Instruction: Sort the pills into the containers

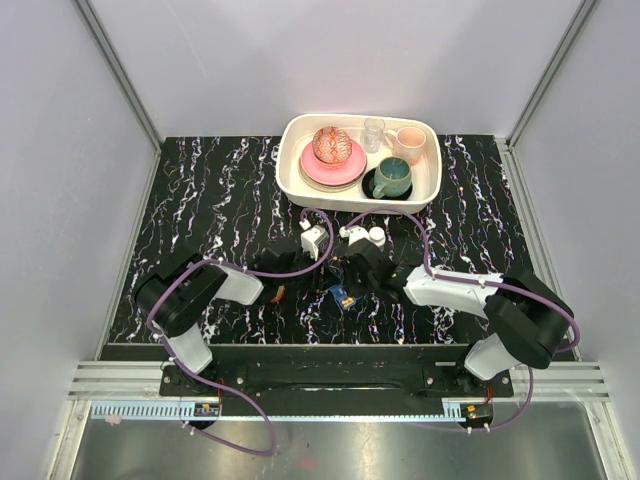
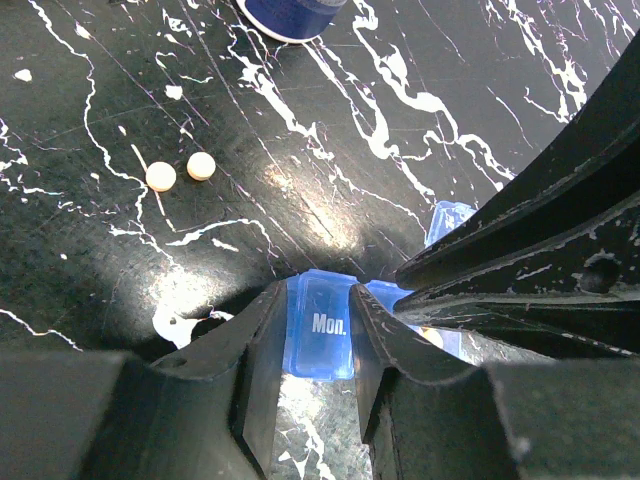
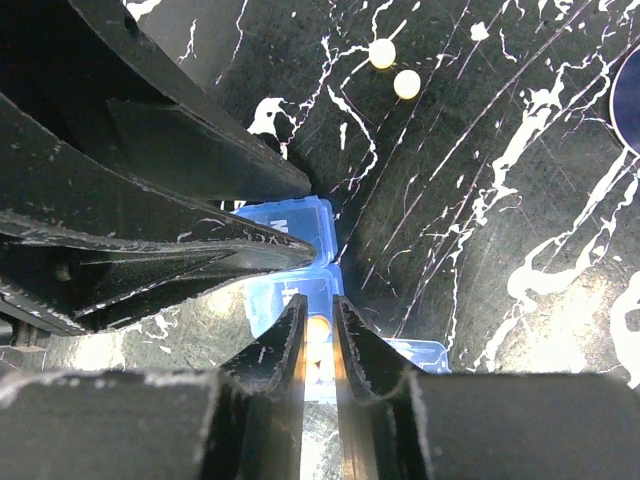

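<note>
My left gripper point(image 2: 318, 298) is shut on the blue translucent pill box point(image 2: 320, 345), clamping the closed lid marked "Mon.". My right gripper point(image 3: 319, 305) hangs over the neighbouring open compartment of the pill box point(image 3: 300, 222). Its fingers are almost together, and a pale orange pill point(image 3: 318, 326) fills the narrow gap. Two loose pills point(image 2: 160, 176) point(image 2: 201, 165) lie on the black marbled table beyond the box, also seen as pills point(image 3: 381, 53) point(image 3: 407, 84) in the right wrist view. From above, both grippers meet at the pill box point(image 1: 343, 296). A small orange cup point(image 1: 283, 293) peeks out beside the left arm.
A white tub point(image 1: 290, 172) at the back holds pink plates point(image 1: 330, 168), a clear glass point(image 1: 374, 133), a pink cup point(image 1: 408, 141) and a teal mug point(image 1: 392, 177). A dark blue round object point(image 2: 290, 14) stands just past the loose pills.
</note>
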Available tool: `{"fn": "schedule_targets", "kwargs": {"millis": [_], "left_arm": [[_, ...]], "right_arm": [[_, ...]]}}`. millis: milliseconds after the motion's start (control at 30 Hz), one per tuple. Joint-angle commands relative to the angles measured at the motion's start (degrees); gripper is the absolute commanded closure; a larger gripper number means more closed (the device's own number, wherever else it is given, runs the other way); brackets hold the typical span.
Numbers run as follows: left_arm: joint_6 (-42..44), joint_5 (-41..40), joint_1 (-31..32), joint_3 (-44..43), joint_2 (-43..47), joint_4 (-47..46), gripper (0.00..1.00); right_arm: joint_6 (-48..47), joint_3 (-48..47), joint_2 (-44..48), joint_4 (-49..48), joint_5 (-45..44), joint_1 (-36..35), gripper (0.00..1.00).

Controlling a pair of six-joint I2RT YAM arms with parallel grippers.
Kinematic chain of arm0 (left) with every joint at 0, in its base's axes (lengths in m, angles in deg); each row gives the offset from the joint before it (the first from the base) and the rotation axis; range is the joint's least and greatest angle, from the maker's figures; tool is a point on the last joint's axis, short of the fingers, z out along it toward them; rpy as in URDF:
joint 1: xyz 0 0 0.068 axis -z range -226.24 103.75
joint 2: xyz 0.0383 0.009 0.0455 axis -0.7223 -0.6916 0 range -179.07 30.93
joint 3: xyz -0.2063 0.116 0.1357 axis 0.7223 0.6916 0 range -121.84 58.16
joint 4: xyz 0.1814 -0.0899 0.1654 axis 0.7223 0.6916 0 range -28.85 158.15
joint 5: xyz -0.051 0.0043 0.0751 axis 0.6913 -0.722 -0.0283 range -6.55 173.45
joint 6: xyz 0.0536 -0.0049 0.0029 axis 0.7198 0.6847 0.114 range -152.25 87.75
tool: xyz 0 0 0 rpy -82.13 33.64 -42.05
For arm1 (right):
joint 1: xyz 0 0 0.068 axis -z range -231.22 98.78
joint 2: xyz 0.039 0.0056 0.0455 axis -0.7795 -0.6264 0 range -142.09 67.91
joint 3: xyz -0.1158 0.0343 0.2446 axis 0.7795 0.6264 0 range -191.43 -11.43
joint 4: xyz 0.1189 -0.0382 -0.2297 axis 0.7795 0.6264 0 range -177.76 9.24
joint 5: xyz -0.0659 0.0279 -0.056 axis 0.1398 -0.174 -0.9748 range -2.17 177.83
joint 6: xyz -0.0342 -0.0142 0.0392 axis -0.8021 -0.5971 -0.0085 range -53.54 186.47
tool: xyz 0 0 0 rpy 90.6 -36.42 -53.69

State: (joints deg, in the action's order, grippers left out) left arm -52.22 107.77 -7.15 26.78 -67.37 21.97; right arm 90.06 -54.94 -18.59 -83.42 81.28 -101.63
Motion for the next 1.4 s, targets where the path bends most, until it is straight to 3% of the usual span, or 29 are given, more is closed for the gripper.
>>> {"fn": "schedule_targets", "kwargs": {"millis": [0, 1167, 1267, 1367], "left_arm": [[1.25, 1.44, -0.07, 0.53, -0.49, 2.09, 0.66], [1.33, 1.61, -0.07, 0.09, -0.75, 2.7, 0.66], [1.33, 1.61, -0.07, 0.09, -0.75, 2.7, 0.66], [1.42, 1.61, -0.07, 0.26, -0.66, 2.79, 0.67]], "right_arm": [[-1.01, -1.93, -0.16, -0.3, -0.75, -0.92, 0.8], [-1.89, 0.09, 5.02, 4.36, -1.98, -2.32, 0.8], [-1.27, 0.61, 7.04, 4.54, -4.17, -2.23, 0.77], [0.22, 1.75, 10.38, 5.06, -8.12, -2.23, 0.59]]}}
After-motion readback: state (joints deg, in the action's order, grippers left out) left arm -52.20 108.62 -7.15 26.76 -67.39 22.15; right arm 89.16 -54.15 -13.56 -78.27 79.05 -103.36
